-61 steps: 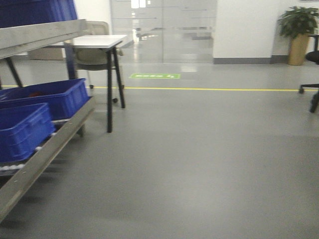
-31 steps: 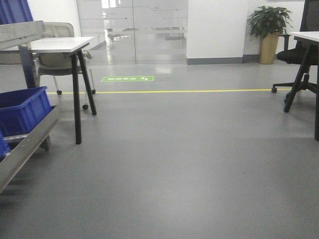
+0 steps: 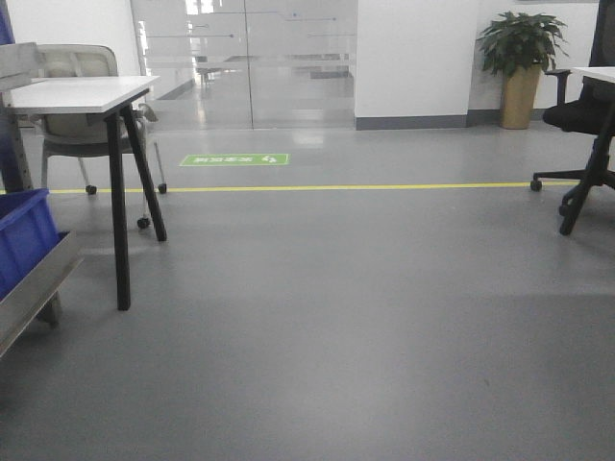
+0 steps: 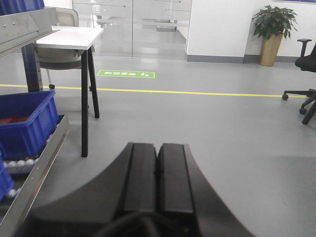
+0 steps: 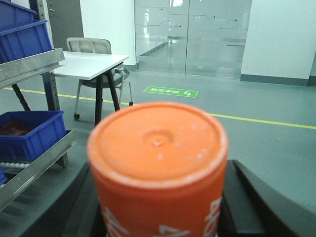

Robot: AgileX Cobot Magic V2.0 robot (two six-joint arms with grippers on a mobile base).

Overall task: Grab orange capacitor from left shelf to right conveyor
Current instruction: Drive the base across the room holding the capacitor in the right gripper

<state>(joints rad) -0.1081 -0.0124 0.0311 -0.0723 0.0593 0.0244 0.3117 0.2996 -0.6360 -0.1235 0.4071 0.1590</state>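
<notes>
Filling the lower centre of your right wrist view, the orange capacitor (image 5: 158, 163) sits pinched between the right gripper (image 5: 160, 202) jaws; the white lettering on its side is cut off and unreadable. Your left gripper (image 4: 158, 173) shows its jaws pressed together. The writing on the green floor sign (image 3: 234, 159) is too small to read.

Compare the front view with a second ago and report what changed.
The view shifted right, so everything slid left in frame. The shelf has nearly gone off the left edge, with only a corner of one blue bin showing; the white table shifted left too. A black office chair shows more fully on the right. The yellow floor line, green floor sign and potted plant stay in view.
</notes>
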